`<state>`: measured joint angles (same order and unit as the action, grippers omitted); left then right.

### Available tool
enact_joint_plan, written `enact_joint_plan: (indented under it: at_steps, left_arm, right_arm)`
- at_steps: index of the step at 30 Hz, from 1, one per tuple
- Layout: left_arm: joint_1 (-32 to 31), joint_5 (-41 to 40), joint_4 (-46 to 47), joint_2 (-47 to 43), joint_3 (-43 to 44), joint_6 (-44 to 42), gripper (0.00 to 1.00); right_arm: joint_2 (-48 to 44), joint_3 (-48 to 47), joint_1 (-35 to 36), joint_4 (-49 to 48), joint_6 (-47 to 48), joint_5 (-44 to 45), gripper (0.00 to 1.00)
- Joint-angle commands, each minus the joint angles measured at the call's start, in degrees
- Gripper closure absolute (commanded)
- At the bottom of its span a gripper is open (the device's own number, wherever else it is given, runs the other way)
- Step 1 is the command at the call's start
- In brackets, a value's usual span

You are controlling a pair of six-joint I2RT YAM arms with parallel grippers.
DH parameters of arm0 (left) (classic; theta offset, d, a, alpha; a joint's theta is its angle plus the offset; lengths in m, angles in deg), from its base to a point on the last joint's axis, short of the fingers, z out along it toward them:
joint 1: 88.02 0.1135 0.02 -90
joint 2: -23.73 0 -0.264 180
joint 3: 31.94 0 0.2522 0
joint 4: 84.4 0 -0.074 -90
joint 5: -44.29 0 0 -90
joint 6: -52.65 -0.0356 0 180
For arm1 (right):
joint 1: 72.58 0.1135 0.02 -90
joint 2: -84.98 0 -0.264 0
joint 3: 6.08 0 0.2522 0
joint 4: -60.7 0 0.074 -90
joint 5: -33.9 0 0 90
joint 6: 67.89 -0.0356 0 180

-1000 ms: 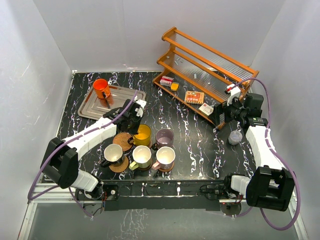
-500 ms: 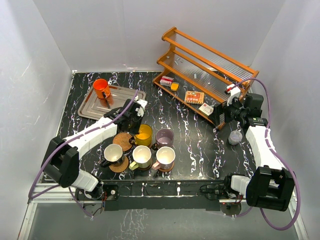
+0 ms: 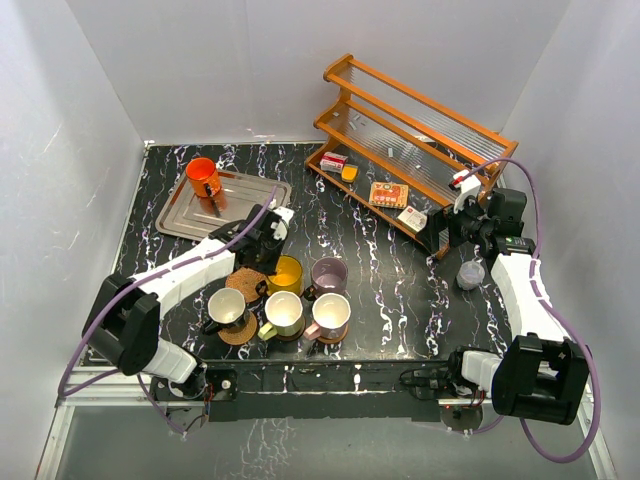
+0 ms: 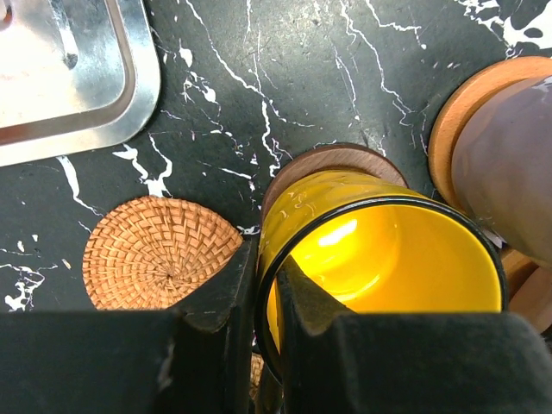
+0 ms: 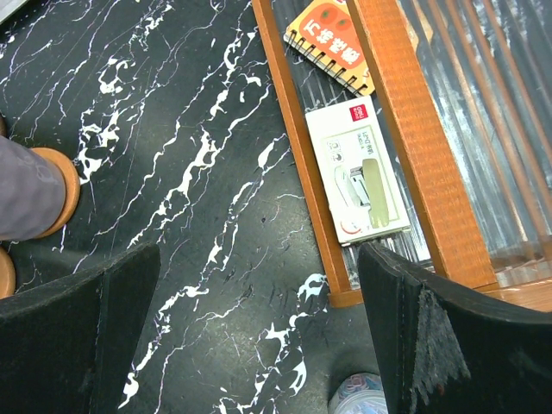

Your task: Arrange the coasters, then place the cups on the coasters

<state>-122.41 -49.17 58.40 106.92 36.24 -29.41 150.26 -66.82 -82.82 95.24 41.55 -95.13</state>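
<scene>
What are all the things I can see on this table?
Orange mug: one, on the tray.
Yellow mug: one, middle, at a dark coaster.
Lilac mug: one, beside it, on an orange-brown coaster.
Black mug, yellow-green mug, cream-pink mug: one each, front row, on coasters.
Woven coaster: one, tan, bare, left of yellow mug.
Tray: one, silver, back left.
Rack: one, brown wood, back right, holding boxes and a notebook.
Little cup: one, clear grey, right side.
Left arm: white-black, jaws pinching yellow mug's rim.
Right arm: white-black, jaws open, near rack.
</scene>
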Motion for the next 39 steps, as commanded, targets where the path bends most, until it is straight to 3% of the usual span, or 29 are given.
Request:
enact_joint_plan:
  at_steps: [1, 24, 39]
  left_arm:
    - [-0.4, 1.4, 1.6, -2.7, -0.2, -0.2, 1.00]
    - [-0.4, 2.1, 2.5, -2.2, -1.4, -1.1, 1.00]
    - [-0.4, 3.4, 1.8, -3.0, -1.9, -1.1, 0.89]
  right_arm:
    - [-1.6, -0.2, -0.2, -2.7, 0.9, -1.0, 0.02]
    - [-2.2, -0.2, -0.2, -2.6, 1.0, -1.1, 0.02]
    - [-2.2, -0.2, -0.2, -2.6, 1.0, -1.0, 0.02]
